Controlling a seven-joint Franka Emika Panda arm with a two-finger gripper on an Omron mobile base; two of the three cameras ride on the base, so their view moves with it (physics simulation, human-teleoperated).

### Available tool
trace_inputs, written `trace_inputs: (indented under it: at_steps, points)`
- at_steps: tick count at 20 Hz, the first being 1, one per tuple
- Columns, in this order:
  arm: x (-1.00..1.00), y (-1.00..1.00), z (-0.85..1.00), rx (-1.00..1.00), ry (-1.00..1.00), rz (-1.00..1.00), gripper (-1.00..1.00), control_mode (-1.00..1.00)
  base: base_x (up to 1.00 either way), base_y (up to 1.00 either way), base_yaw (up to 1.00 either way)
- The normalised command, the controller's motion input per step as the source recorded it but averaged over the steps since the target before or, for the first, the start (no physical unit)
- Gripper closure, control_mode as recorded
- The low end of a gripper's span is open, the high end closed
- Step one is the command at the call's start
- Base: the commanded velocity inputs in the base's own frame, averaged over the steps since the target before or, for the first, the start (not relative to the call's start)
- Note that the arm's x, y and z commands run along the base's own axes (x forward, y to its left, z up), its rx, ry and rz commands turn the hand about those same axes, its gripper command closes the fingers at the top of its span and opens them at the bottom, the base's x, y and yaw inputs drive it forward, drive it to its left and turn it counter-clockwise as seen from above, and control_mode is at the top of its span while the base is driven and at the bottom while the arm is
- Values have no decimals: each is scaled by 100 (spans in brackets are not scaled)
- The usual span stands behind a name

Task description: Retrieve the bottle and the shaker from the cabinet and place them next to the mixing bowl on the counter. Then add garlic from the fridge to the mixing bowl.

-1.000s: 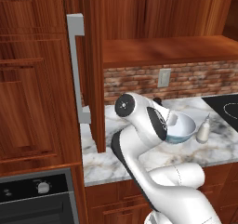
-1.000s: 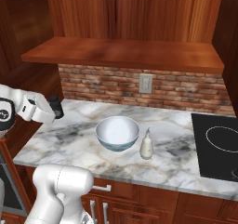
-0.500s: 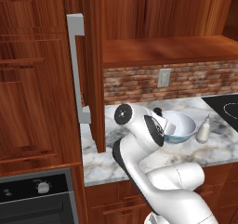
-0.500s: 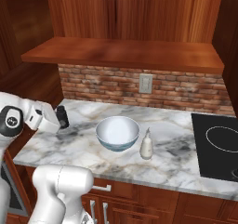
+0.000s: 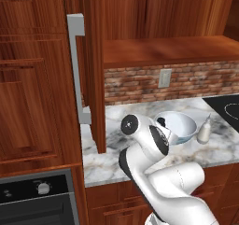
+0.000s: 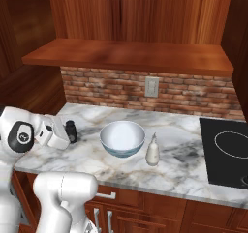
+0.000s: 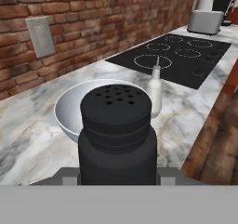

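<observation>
Bottle [image 6: 152, 151] stands beside mixing bowl [image 6: 122, 138]; gripper [image 6: 68, 133] clamps the shaker [image 6: 71, 131], not yet set down; garlic outstanding.

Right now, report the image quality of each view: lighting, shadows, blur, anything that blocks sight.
Left base view: even rendered light, sharp; the white arm covers part of the mixing bowl.
Right base view: sharp; the recess above the wooden shelf lies in shade; the shaker reads clearly in the gripper.
Hand view: the shaker looms large, hiding part of the bowl; the bottle is crisp.
</observation>
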Motion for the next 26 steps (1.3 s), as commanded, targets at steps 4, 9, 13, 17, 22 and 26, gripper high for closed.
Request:
trace_inputs:
  at_steps: [4,9,13,17,22,26]
  points:
    - [16,2,-22,0,0,-5,100,-100,0,0,0]
    - [10,0,-7,1,0,-4,100,-100,0,0,0]
    - [29,0,0,0,0,-7,100,-100,0,0,0]
    - [36,0,0,0,0,-9,100,-100,0,0,0]
    - [11,0,0,0,0,-7,100,-100,0,0,0]
    - [1,0,-4,0,0,-5,100,-100,0,0,0]
